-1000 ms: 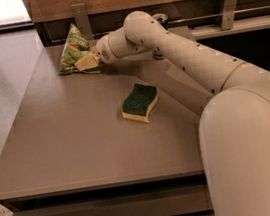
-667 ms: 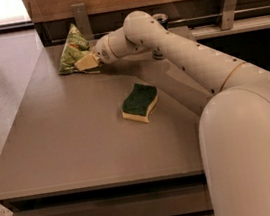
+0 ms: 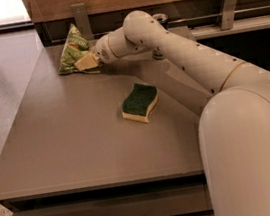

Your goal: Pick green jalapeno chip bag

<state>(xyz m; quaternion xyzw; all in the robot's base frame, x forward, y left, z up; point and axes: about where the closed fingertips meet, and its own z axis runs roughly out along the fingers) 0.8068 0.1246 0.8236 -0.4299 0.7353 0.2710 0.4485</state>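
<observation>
Hand (image 3: 87, 62) touching green jalapeno chip bag (image 3: 72, 51) | sponge (image 3: 140, 101) apart on table (image 3: 54, 142)

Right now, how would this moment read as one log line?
gripper: against green jalapeno chip bag | bag: far-left corner of table | sponge: mid-table, apart

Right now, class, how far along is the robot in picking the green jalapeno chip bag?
Done: the reach; the gripper sits against the green jalapeno chip bag at the far corner of the table. In hand: securing a grip, which cannot be confirmed. Left: lifting; the bag rests on the table.
</observation>
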